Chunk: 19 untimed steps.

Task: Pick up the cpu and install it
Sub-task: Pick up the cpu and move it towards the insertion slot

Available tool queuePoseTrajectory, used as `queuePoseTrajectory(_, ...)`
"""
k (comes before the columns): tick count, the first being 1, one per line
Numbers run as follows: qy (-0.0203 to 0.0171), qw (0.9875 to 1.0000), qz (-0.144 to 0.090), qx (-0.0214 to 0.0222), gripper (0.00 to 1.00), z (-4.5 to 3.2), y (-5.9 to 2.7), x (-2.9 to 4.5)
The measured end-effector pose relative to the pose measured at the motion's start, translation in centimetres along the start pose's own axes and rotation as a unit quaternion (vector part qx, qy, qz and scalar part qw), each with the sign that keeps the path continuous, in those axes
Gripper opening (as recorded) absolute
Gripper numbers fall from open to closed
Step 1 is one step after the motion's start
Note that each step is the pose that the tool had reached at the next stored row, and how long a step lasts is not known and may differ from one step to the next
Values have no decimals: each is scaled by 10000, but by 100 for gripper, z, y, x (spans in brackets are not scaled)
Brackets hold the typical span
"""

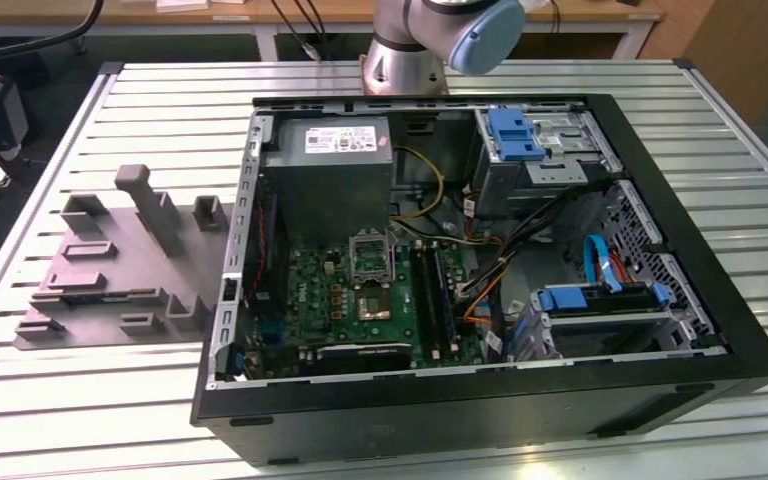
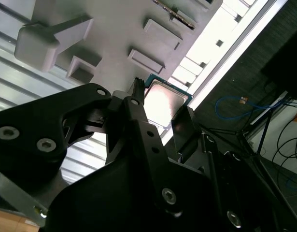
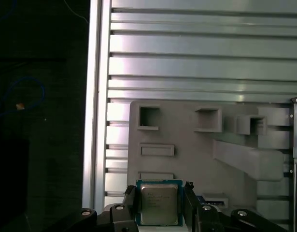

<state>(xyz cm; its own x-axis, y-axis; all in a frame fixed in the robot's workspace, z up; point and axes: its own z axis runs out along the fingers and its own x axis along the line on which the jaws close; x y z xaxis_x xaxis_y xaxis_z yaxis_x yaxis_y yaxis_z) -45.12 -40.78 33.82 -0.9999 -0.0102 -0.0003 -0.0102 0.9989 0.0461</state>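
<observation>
Best treated as a slow, level carry, to judge by the grasp: pick-up done, install not. In the first wrist view, a black two-fingered gripper drawn in to cpu width around a small flat square cpu, black fingers pressed to two opposite edges, nothing else in hand. Hangs so held over a pale grey moulded fixture tray on a slatted aluminium table. Probably well clear of the tray, going by a cpu far larger to the eye than the shallow pockets below, though hard to say how high.

Grip on the rim alone, as light as will serve, given a load borne on two thin edges only. Hold flat; no tilt, no jerk. Steer wide of the tall wedge-shaped post on the tray, and high over the wall of the open black computer case on the way to the green motherboard. Check corner orientation well before any descent; likely seats one way only, and forgives no force.

To look at: silvery-grey metal lid, dull in the first wrist view with faint dark print left unread, with the same cpu glaring near white in the second wrist view. Thin blue-green rim all round. Square-cornered, thin, rigid; likely light and slick at the edges.
</observation>
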Motion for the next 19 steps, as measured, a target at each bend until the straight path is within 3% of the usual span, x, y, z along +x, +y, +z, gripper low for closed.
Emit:
queuePoseTrajectory(12, 0, 10000, 0, 0, 47, -132, 6, 0)
queuePoseTrajectory(19, 1, 10000, 0, 0, 47, -145, 7, 0)
